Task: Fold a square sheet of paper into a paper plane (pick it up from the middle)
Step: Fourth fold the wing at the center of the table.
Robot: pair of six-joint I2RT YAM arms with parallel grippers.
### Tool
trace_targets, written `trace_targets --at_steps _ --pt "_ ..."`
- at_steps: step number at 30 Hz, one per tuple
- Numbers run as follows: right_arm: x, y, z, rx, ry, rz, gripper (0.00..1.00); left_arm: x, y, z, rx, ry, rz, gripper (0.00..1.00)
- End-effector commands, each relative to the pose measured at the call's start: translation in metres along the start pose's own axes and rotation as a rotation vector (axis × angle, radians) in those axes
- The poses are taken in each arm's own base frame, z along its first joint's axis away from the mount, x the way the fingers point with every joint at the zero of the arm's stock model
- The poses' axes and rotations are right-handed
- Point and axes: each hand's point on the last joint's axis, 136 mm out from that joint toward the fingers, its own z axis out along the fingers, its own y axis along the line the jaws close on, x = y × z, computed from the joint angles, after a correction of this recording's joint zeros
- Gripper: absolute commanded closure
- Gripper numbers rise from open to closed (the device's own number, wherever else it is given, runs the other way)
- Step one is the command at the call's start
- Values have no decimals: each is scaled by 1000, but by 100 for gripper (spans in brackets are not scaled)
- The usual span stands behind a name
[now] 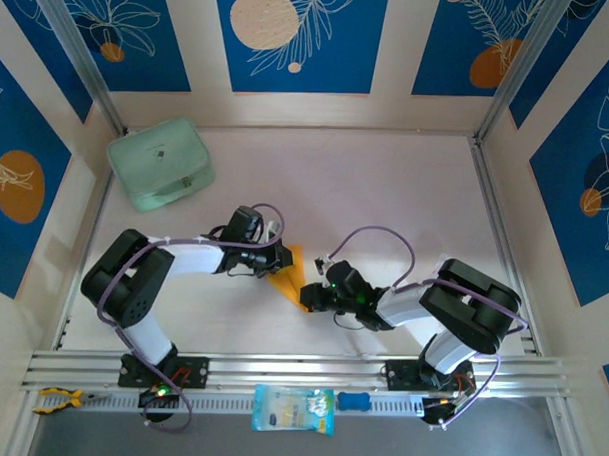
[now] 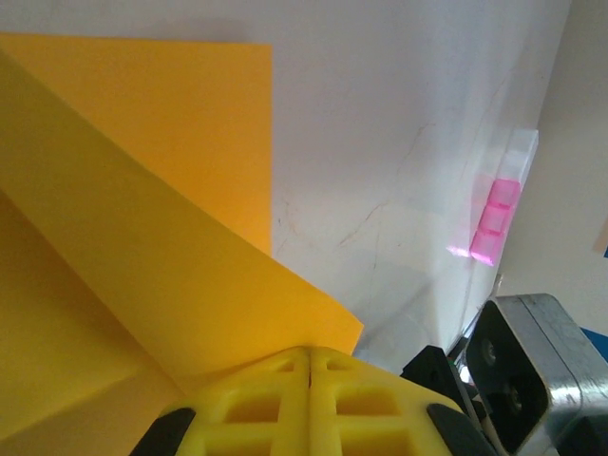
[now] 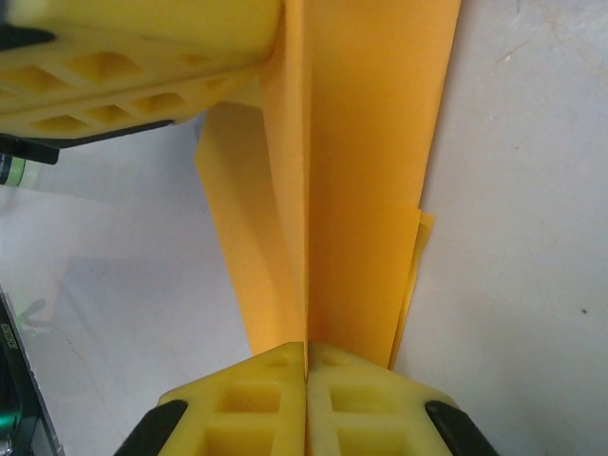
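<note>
Behind the latticed yellow left pincer [image 2: 311, 353] and right pincer [image 3: 306, 348] run white links [image 1: 188, 256], black joints [image 1: 131, 274] and purple cables [image 1: 384, 234].

no text, label or number can be read.

This looks like a robot test cell in a lab. A bare white tabletop [image 1: 386, 181] is boxed in on three sides by upright walls of blue panels [image 1: 291, 37] printed with leaf outlines and orange discs. Slanting aluminium posts [image 1: 80, 55] stand at the upper corners. A slotted aluminium rail [image 1: 300, 370] runs along the bottom of the frame. A left arm [image 1: 142, 282] and a right arm [image 1: 472, 314] are bolted to it, with purple cables [image 1: 384, 236] looping off them.
</note>
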Motion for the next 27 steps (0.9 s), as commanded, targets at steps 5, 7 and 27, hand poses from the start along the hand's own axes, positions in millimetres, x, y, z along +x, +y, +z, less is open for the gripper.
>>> trace_targets --at_steps 5,7,27 --pt "31 -37 0 137 124 49 92 -3 0 9 -20 7 6 98" --pt "31 -36 0 135 126 50 92 -4 2 10 -26 5 5 97" --pt "30 -37 -3 136 158 90 92 -6 19 17 -88 5 3 97"
